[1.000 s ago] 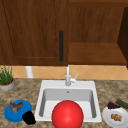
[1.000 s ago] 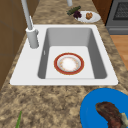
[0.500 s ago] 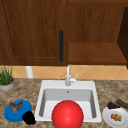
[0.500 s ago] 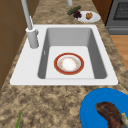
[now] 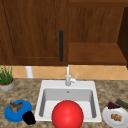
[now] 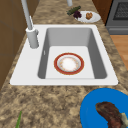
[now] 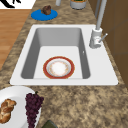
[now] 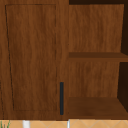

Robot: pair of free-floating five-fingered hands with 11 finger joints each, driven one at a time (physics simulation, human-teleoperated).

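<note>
A black left hand (image 5: pixel 28 117) hangs low at the front of the counter, against the right edge of a blue plate (image 5: pixel 15 111) that carries a brown piece of food (image 5: pixel 15 106). The same blue plate (image 6: pixel 105 110) fills the near right corner in the left side view. A red-rimmed bowl with a white centre (image 6: pixel 68 63) lies on the floor of the white sink (image 6: pixel 25 62). From the front the bowl (image 5: pixel 67 115) is hidden behind a red ball.
A silver faucet (image 5: pixel 68 77) stands behind the basin. On the right counter a white plate (image 7: pixel 15 100) holds grapes (image 7: pixel 32 103) and bread (image 7: pixel 6 108). A potted plant (image 5: pixel 6 80) sits far left. The wall cabinet's left door (image 8: pixel 32 57) is closed, with a dark handle (image 8: pixel 61 98); open shelves (image 8: pixel 96 56) are beside it.
</note>
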